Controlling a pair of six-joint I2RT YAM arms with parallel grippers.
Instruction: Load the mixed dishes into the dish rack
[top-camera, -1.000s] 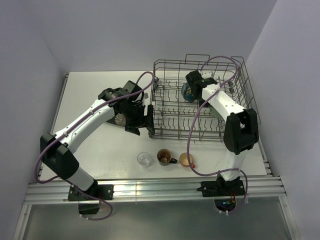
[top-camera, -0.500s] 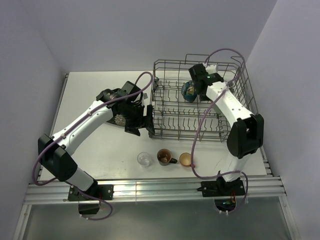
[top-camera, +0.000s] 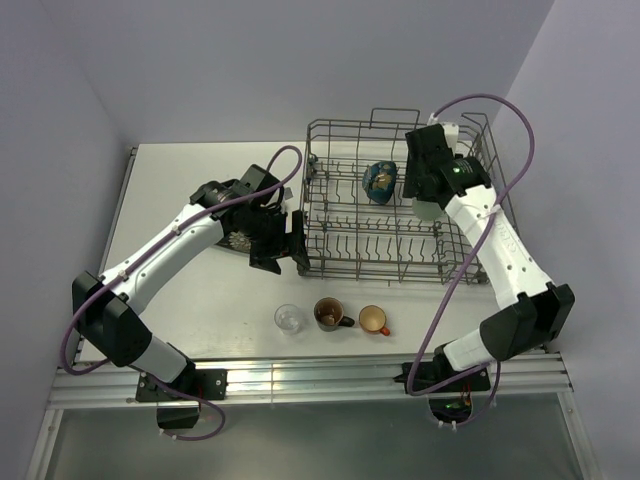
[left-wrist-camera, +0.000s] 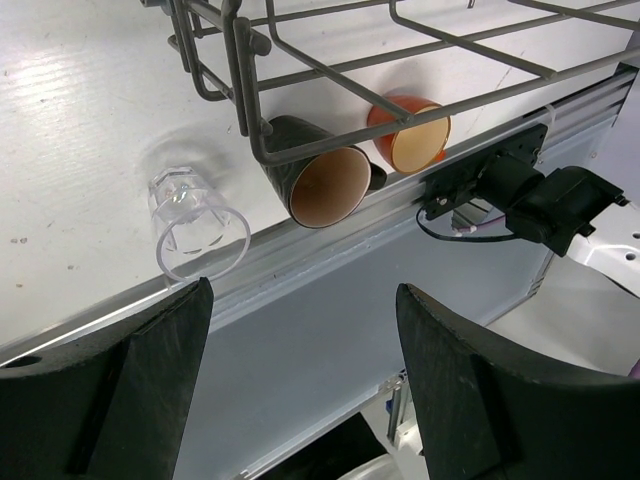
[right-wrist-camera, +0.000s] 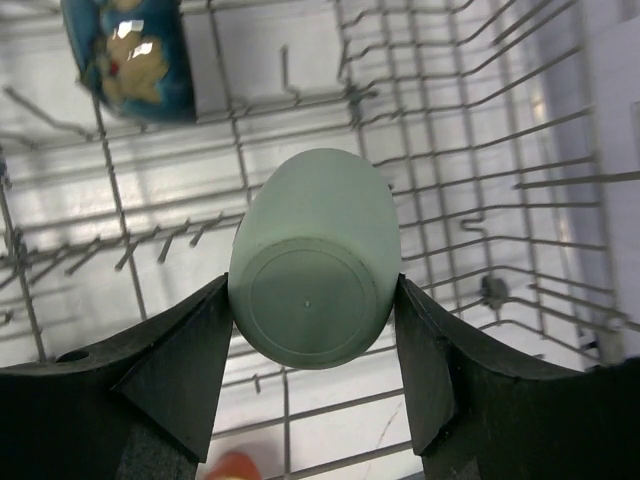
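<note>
Cup (right-wrist-camera: 312, 260) sits pinched within right gripper (right-wrist-camera: 312, 300).

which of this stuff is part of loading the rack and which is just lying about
Job: dish rack, blue bowl, pale green cup in right hand, clear glass, brown mug, orange mug, flowered plate.
Not job: purple cables, metal rail.

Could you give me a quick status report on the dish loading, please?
Right gripper, jaws shut on pale green cup over dish rack. Left gripper, jaws open, empty. Bowl racked; nothing blocking.
</note>
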